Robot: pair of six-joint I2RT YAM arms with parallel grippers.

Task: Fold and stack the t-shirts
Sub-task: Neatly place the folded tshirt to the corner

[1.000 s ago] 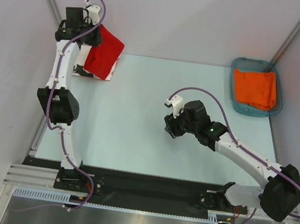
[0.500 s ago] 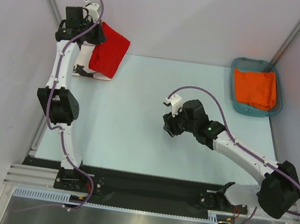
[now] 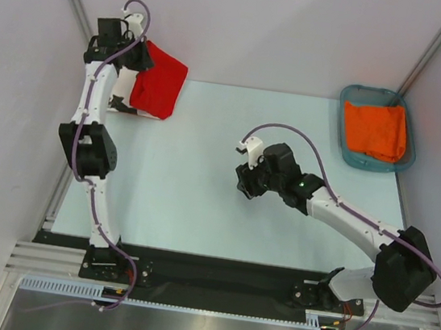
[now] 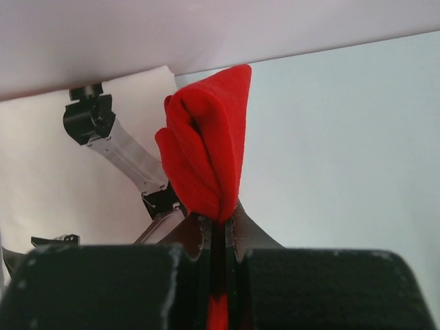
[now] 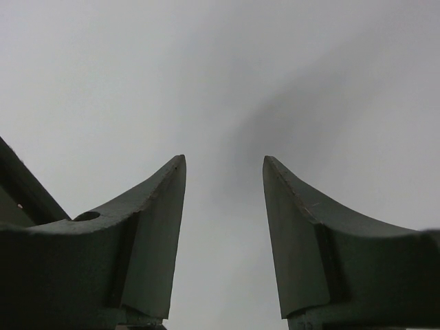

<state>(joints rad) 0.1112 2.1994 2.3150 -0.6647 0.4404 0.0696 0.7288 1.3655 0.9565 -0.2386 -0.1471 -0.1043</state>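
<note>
Red tee (image 3: 160, 80), folded, is pinched shut in the left gripper (image 4: 218, 230) by the white tee (image 3: 124, 97), not yet stacked; right gripper (image 5: 224, 199) gapes empty.

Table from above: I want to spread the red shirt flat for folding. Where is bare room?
Bare: the wide stretch between the left arm and the right gripper, and the far strip between the red t-shirt and the teal basket. Crowded: the far left corner, where the left gripper holds the red t-shirt over the white t-shirt.
</note>
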